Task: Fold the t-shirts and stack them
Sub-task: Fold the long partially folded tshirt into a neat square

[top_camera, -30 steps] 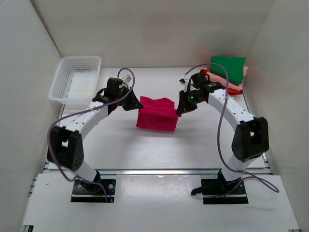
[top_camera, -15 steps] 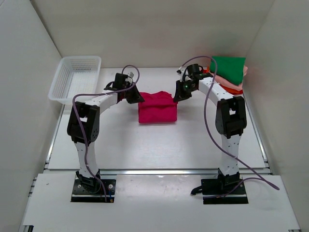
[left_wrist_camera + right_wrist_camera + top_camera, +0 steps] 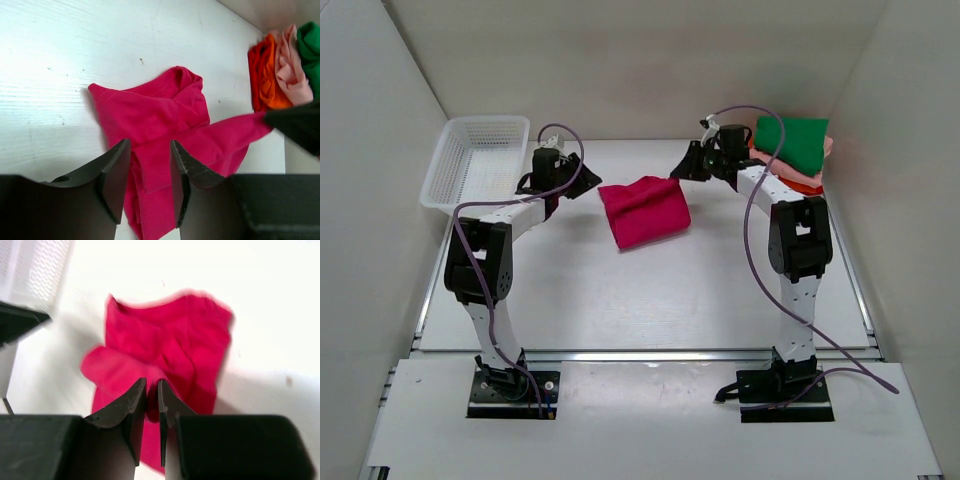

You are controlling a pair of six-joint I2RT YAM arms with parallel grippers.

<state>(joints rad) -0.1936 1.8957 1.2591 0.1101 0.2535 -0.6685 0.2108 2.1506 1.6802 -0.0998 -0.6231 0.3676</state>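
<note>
While the magenta t-shirt (image 3: 643, 212) lies at the middle of the white counter (image 3: 650, 300), between the 2 arms, it forms a soft, crumpled, roughly 4-sided bundle of matte knit cloth. In the top view a thick rolled fold runs along its upper edge. Its long axis runs roughly left to right in that view, the right end tipped a little toward the top of the frame. The left hand (image 3: 148, 146) has its 2 dark, ridged fingers partly open and grips nothing; wrinkled cloth shows on the counter through the gap. From above, this hand sits just off the shirt's left edge. The right hand (image 3: 151, 385) is narrow, its fingers almost together with a strip of magenta between them. In the left wrist view 1 corner of the shirt is drawn out to a taut point where it meets that hand. At the upper right of the top view sits a stack of folded t-shirts (image 3: 792, 142), green on top, then light pink, orange and red. A rectangular white plastic mesh basket (image 3: 475, 165) stands at the upper left.
</note>
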